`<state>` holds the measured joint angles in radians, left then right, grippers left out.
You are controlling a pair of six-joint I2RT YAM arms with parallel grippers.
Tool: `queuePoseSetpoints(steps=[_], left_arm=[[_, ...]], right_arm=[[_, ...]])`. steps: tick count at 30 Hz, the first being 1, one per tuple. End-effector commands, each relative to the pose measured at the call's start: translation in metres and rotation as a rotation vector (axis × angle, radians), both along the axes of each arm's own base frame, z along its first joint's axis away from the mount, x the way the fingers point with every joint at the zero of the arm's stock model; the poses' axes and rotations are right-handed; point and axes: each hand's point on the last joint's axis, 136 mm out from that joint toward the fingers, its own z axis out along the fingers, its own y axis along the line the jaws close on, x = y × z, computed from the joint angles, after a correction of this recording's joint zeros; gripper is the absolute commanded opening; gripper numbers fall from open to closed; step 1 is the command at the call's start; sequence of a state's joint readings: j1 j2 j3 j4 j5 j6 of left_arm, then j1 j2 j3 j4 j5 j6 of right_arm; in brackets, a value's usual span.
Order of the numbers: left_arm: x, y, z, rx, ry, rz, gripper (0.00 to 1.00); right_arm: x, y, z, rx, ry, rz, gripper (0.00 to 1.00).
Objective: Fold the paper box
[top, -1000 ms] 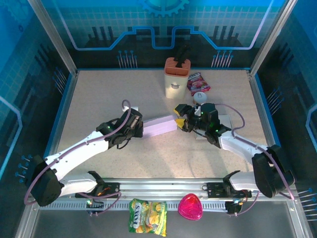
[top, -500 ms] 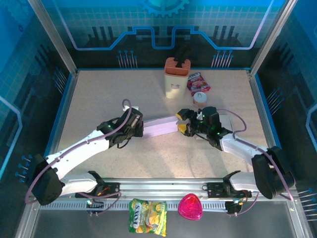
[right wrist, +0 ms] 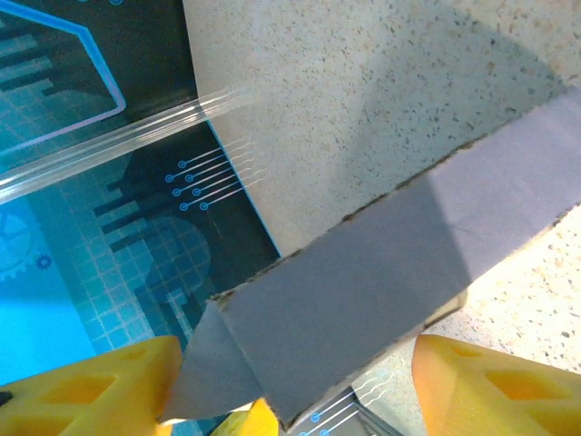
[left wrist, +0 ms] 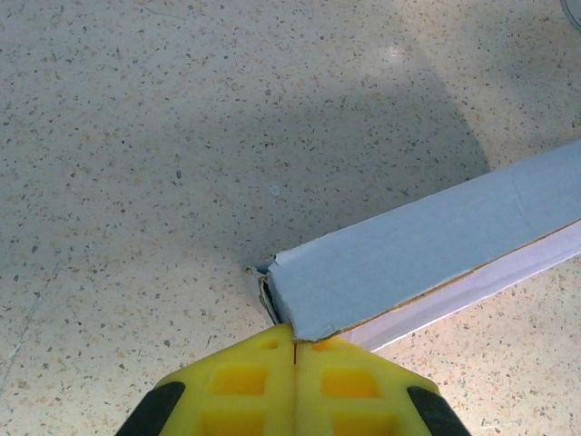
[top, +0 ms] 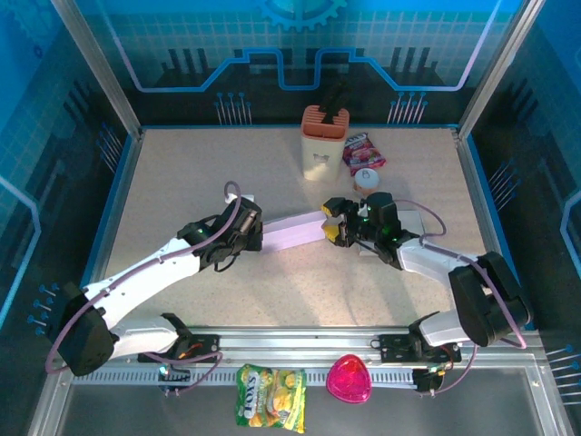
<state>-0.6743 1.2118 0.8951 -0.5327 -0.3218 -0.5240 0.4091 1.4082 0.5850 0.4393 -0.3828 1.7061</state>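
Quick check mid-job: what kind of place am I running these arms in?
Probably an enclosed robot test cell: a speckled tabletop, aluminium frame posts with blue circuit-print panels, and a mounting rail at the near edge.

Two arms: left arm (top: pixel 147 270) and right arm (top: pixel 427 260) have white shells with black joints and wrists, and a thin purple cable (top: pixel 231 193) loops along each. Fingers (left wrist: pixel 241 386) are yellow with square recesses and black-edged.

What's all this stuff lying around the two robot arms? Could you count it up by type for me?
Paper box: 1
Snack bags: 2 (red snack bag, yellow-green snack bag)
Beige holder with orange top: 1
Small round tub: 1
Pink heart-shaped thing: 1
Flat white thing under the right arm: 1
Total: 7
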Motion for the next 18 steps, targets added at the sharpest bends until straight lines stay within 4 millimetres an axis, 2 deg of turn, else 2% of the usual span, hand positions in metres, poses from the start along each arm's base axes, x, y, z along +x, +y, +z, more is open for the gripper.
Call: queuePoseSetpoints(steps=[1,5,10,13,16,18], left_arm=[[-0.006,0.004,-0.005,0.038,0.039,-0.010,0.00],[-0.006,0.003,-0.002,0.026,0.033,-0.011,0.00],[-0.010,0.001,0.013,-0.038,0.023,-0.001,0.26],[-0.013,0.001,0.026,-0.122,0.019,0.012,0.48],[-0.010,0.004,0.034,-0.247,0.032,0.037,0.55],[-0.004,0.006,0.034,-0.329,0.053,0.058,0.56]], right_arm=[[0.004,0.000,0.004,0.029,-0.019,-0.008,0.64],[0.003,-0.002,-0.007,0.004,-0.003,-0.015,0.57],[0.002,-0.003,-0.025,-0.014,0.028,-0.015,0.51],[0.002,-0.003,-0.035,-0.018,0.044,-0.012,0.49],[0.002,-0.002,-0.041,-0.016,0.055,-0.013,0.46],[0.002,-0.002,-0.043,-0.019,0.061,-0.014,0.46]])
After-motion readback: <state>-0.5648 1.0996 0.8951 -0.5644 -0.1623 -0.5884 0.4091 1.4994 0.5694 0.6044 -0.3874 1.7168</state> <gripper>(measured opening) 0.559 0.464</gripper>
